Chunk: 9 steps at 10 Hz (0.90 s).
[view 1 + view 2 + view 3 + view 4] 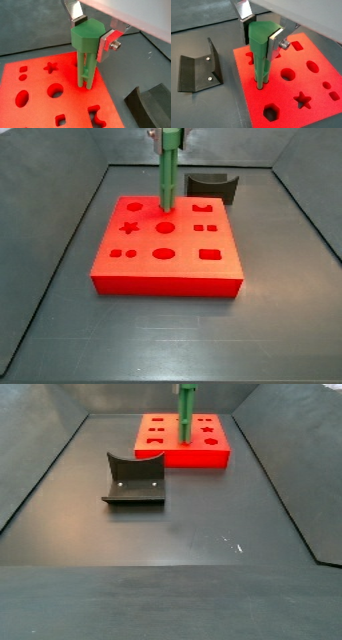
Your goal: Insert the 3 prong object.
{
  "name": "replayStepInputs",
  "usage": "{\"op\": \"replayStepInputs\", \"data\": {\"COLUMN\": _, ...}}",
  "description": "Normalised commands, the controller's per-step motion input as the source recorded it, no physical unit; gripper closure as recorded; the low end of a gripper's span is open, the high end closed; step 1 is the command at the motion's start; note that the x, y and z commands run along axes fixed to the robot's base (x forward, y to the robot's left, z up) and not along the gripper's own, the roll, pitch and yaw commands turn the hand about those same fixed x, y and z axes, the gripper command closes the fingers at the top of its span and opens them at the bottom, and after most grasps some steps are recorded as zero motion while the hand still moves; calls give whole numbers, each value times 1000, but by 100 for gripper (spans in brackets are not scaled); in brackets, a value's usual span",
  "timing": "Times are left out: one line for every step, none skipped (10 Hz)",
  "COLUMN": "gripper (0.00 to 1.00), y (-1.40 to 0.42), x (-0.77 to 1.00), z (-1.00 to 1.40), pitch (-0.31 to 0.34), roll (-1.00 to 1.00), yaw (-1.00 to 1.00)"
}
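Observation:
The 3 prong object (87,50) is a long green stick of narrow parallel rods with a thicker head, and it stands upright. My gripper (92,32) is shut on its head, one silver finger on each side, which also shows in a wrist view (261,31). The rods' lower tips meet the top of the red block (33,95) in its back row, between two shaped holes. I cannot tell whether the tips are inside a hole. In both side views the stick (168,178) (186,419) rises straight up from the red block (167,268) (214,454).
The red block has several shaped holes, among them a star (302,100) and a round one (55,90). The dark fixture (198,72) stands on the grey floor beside the block (211,188) (134,481). Sloping grey walls ring the floor.

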Motion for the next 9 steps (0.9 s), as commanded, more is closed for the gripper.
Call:
{"op": "replayStepInputs", "data": {"gripper": 100, "y": 0, "x": 51, "z": -183, "pitch": 0, "roll": 0, "yaw": 0}}
{"op": "replayStepInputs", "data": {"gripper": 100, "y": 0, "x": 9, "z": -126, "pitch": 0, "roll": 0, "yaw": 0}}
{"op": "replayStepInputs", "data": {"gripper": 100, "y": 23, "x": 0, "z": 0, "pitch": 0, "roll": 0, "yaw": 0}}
{"op": "replayStepInputs", "data": {"gripper": 100, "y": 6, "x": 103, "z": -234, "pitch": 120, "roll": 80, "yaw": -83}}
{"op": "replayStepInputs", "data": {"gripper": 100, "y": 0, "x": 0, "z": -294, "pitch": 96, "roll": 57, "yaw": -203}}
{"op": "replayStepInputs", "data": {"gripper": 100, "y": 0, "x": 14, "z": -271, "pitch": 84, "roll": 31, "yaw": -191}}
{"op": "replayStepInputs", "data": {"gripper": 100, "y": 0, "x": 43, "z": -329, "pitch": 91, "roll": 70, "yaw": -180}}
{"op": "replayStepInputs", "data": {"gripper": 100, "y": 0, "x": 20, "z": -343, "pitch": 89, "roll": 90, "yaw": -174}}
{"op": "replayStepInputs", "data": {"gripper": 100, "y": 0, "x": 57, "z": -317, "pitch": 93, "roll": 94, "yaw": -146}}
